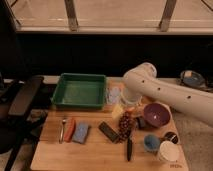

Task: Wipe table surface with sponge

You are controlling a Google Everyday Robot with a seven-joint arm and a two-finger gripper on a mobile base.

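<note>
The sponge (81,132), a small light-blue pad, lies flat on the table surface (95,155) at front left, between an orange item (70,129) and a dark flat block (108,131). Nothing touches it. My white arm (150,86) reaches in from the right, over the back middle of the table. The gripper (129,98) hangs beneath the arm's left end, near the pale blue discs (114,93). It is well behind and to the right of the sponge, open and holding nothing.
A green tray (80,102) stands at back left. Dark grapes (125,127), a black-handled knife (129,147), a purple bowl (156,114), a blue cup (151,142) and a white cup (167,151) crowd the right half. A black chair (22,100) sits left of the table.
</note>
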